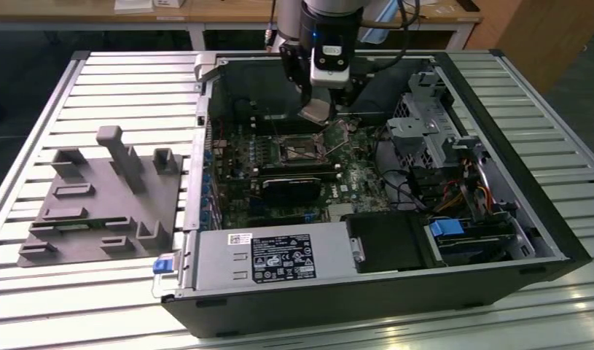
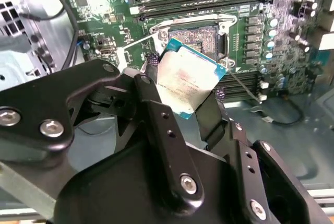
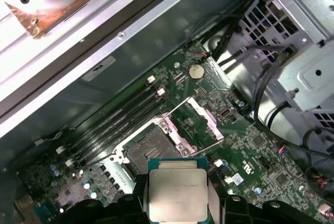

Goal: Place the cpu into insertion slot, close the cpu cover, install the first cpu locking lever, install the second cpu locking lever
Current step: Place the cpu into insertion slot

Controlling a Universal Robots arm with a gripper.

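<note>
Second wrist view shows my hand (image 2: 185, 87) clamping the cpu (image 2: 189, 75) near the bare insertion slot (image 2: 201, 37); in the first wrist view the cpu cover (image 3: 202, 124) seems swung open.

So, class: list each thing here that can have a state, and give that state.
gripper, shut on the cpu.
cpu, held in the air, not yet seated.
insertion slot, empty, pins uncovered.
cpu cover, swung open.
locking levers, unlatched, raised.
</note>
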